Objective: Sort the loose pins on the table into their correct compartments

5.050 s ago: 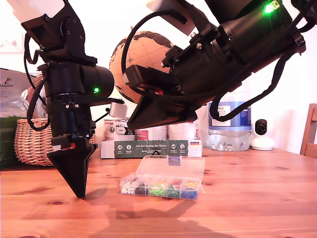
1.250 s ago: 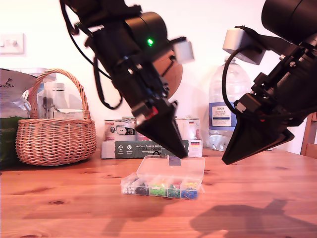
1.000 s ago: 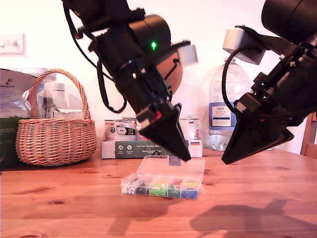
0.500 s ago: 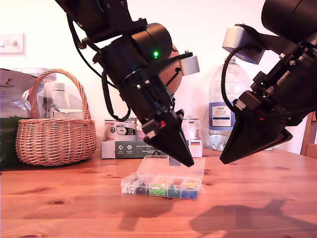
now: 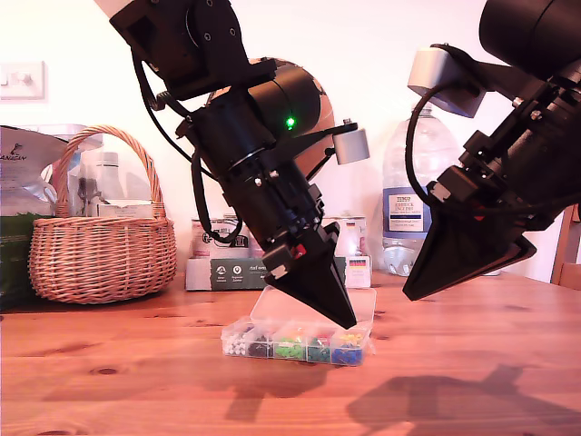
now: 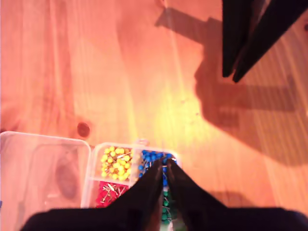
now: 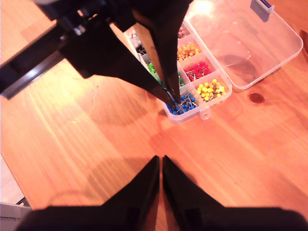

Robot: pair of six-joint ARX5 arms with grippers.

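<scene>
The first claw (image 5: 341, 320) hangs point-down over a small clear plastic box (image 5: 238, 351) in the middle of a knotty wooden table (image 5: 472, 363). Its tips (image 6: 163, 166) sit right at the blue section (image 6: 150, 158), beside the yellow section (image 6: 115, 163). The fingers are pressed almost together (whether anything is pinched between them is too small to tell).

The box's lid (image 5: 363, 304) lies open and flat behind the row of sections, each filled with pins of one colour. Seen from the second wrist view, the first arm crosses over the box and covers several sections, leaving the blue, yellow and red section (image 7: 197, 71) clear.

The second claw (image 5: 408, 292), its fingers closed to a thin slit, hangs in the air on the exterior view's right. It is apart from the box and above bare wood.

Along the back of the table stand a wicker basket (image 5: 100, 254) on the exterior view's left, a long green carton (image 5: 231, 271) partly hidden by the first arm, and a large water bottle (image 5: 408, 218) behind the second arm.
</scene>
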